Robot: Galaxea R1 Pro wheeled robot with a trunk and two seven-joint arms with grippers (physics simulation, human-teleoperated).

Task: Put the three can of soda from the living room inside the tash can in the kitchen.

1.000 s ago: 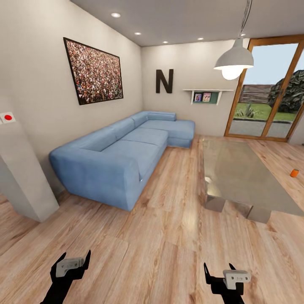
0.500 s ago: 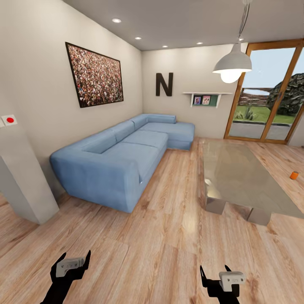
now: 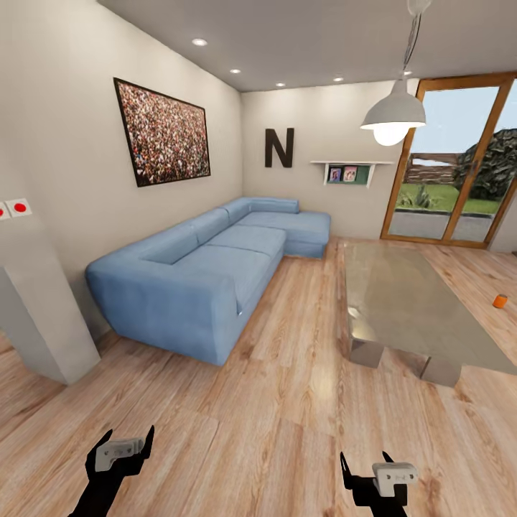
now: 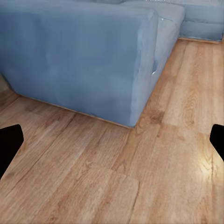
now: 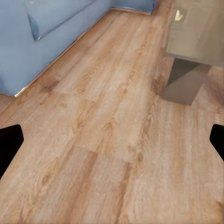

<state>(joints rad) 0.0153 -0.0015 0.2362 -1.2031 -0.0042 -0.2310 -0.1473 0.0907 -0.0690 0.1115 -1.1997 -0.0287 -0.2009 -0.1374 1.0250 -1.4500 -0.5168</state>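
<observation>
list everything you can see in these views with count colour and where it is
soda can: one, orange, on the floor beyond the low table, far right
sofa: one, blue, corner type, along the left wall
low table: one, grey, right of the sofa
framed picture: one, dark frame, left wall
letter N: one, dark, back wall
shelf: one, white, back wall
pendant lamp: one, white, above the table
glass doors: wood-framed, far right
left gripper: black, open
right gripper: black, open

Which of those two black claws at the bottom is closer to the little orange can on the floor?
The right claw. The orange can stands on the wood floor at the far right, beyond the grey low table, whereas the left claw hangs on the opposite, sofa side.
</observation>
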